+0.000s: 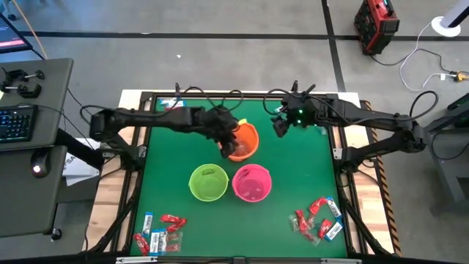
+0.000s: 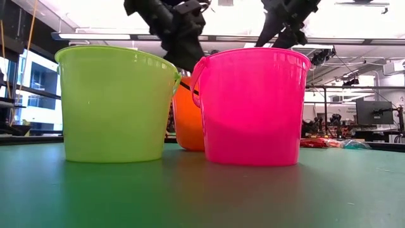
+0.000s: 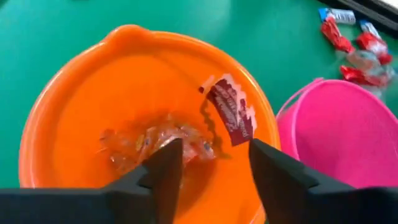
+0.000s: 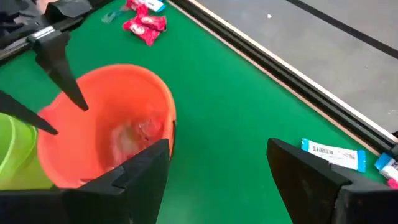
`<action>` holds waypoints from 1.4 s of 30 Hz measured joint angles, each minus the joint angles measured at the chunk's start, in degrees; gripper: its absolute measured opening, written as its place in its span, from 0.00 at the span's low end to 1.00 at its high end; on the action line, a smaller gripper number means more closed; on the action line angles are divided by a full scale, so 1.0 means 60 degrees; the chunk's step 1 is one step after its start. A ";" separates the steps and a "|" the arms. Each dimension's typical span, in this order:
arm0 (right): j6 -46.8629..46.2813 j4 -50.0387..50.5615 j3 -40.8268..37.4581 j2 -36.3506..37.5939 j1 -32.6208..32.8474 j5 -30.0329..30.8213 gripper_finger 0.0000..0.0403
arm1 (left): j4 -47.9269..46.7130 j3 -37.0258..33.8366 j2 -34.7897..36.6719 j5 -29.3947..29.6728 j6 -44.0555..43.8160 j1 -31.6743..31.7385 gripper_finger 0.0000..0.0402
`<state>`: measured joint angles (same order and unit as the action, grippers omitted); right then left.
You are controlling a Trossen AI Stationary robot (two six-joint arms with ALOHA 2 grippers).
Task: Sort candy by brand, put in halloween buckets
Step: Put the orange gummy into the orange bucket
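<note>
The orange bucket (image 1: 248, 141) stands toward the table's far side, with clear-wrapped candies (image 3: 155, 142) on its bottom. My left gripper (image 3: 214, 165) hovers open over its mouth (image 1: 229, 144). A red-wrapped candy (image 3: 230, 112) shows beyond the fingertips against the bucket's inner wall, apart from both fingers. I cannot tell whether it is falling or resting. The lime green bucket (image 1: 208, 182) and the pink bucket (image 1: 252, 182) stand side by side nearer me. My right gripper (image 1: 280, 128) waits open, to the right of the orange bucket (image 4: 106, 143) and above the table.
Loose piles of red and blue-and-white candies lie at the near left (image 1: 157, 235) and near right (image 1: 319, 220) of the green mat. A blue-and-white candy (image 4: 333, 154) lies near the table's raised rim. In the low view the green (image 2: 117, 104) and pink (image 2: 253, 107) buckets hide most of the orange one.
</note>
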<state>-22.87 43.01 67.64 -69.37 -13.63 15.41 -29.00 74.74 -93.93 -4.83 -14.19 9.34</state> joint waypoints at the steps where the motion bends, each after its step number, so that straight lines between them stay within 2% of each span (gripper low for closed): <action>1: 0.0000 0.0135 0.0000 0.0070 0.0000 0.0002 0.66 | -0.0252 0.0203 -0.0037 -0.0002 0.0179 0.0026 0.48; 4: -0.0097 0.0784 0.0000 0.0316 0.0000 -0.0010 0.66 | -0.1549 0.0797 0.0118 0.0147 0.0727 0.0343 0.56; 7: -0.0714 0.1951 0.0004 0.0543 0.0000 -0.0464 0.66 | -0.2270 0.0883 0.0750 0.0689 0.0809 0.0953 0.58; 11: -0.2319 0.3653 -0.0638 0.0560 0.0266 -0.2913 0.66 | -0.1653 0.0278 0.1931 0.0920 0.0655 0.1877 0.59; 14: -0.3950 0.3590 -0.1919 0.0611 0.1392 -0.5064 0.66 | -0.1030 -0.0288 0.2631 0.0883 0.0167 0.2438 0.59; 16: -0.5283 0.3087 -0.2784 0.0635 0.2532 -0.6326 0.66 | -0.0799 -0.0505 0.3002 0.0888 -0.0101 0.2651 0.59; 20: -0.8548 0.0993 -0.4002 0.0632 0.5234 -0.7850 0.66 | -0.0734 -0.0825 0.3461 0.0899 -0.0354 0.2823 0.59; 23: -1.1485 -0.0886 -0.4505 0.0632 0.6946 -0.7876 0.66 | -0.0724 -0.0870 0.3526 0.0909 -0.0354 0.2820 0.59; 26: -1.4279 -0.2233 -0.4857 0.0632 0.8142 -0.7076 0.66 | -0.0675 -0.0870 0.3523 0.0908 -0.0354 0.2816 0.59; 31: -1.6975 -0.2288 -0.5271 0.0632 0.9108 -0.5415 0.65 | -0.0591 -0.0870 0.3522 0.0915 -0.0295 0.2823 0.59; 36: -1.7875 -0.2910 -0.5704 0.0307 0.9392 -0.5355 0.64 | -0.0607 -0.0870 0.3522 0.0916 -0.0290 0.2823 0.59; 42: -1.7889 -0.3695 -0.5824 -0.0543 0.9398 -0.5470 0.59 | -0.0702 -0.0870 0.3522 0.0916 -0.0288 0.2823 0.59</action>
<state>-130.21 20.84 32.69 -72.63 42.76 -17.41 -33.21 69.52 -72.79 0.67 -15.92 26.28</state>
